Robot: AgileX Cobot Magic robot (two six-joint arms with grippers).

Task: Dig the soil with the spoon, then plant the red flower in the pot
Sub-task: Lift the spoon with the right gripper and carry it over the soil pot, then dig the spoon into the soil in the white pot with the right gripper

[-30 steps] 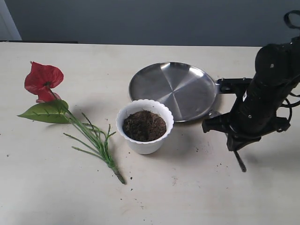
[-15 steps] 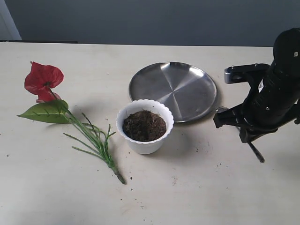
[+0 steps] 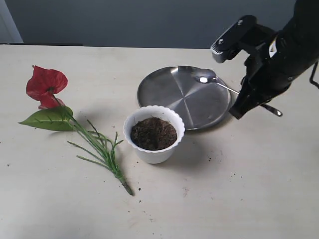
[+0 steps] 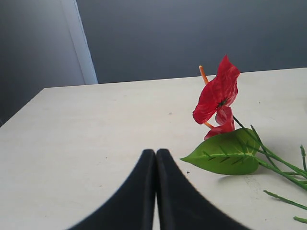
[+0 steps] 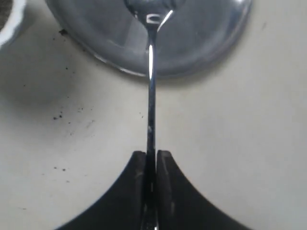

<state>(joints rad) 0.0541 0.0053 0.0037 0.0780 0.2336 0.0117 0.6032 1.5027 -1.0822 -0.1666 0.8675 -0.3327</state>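
Observation:
The white scalloped pot [image 3: 154, 154] stands mid-table, filled with dark brown soil [image 3: 153, 133]. On the left lies the red flower [image 3: 46, 83], its green leaf [image 3: 49, 119] pointing away from the pot and its stems [image 3: 102, 152] slanting right toward the near edge of the table. My right gripper [image 3: 245, 99] is shut on the handle of the silver spoon [image 3: 205, 76], whose empty bowl hovers over the steel plate. The right wrist view shows the spoon [image 5: 150, 86] running straight out from the right gripper [image 5: 151, 154]. My left gripper [image 4: 156, 152] is shut and empty, with the flower [image 4: 217, 93] just ahead of it to one side. The left gripper is out of the exterior view.
A round steel plate [image 3: 174, 97] sits behind the pot, also seen in the right wrist view as the plate [image 5: 96, 33]. Soil crumbs [image 3: 219, 167] are scattered on the table right of the pot. The table's far edge meets a dark wall.
The right arm has risen from the table at the right and swung back, lifting the spoon with it; the spoon's bowl now hangs over the steel plate. Pot and flower have not moved.

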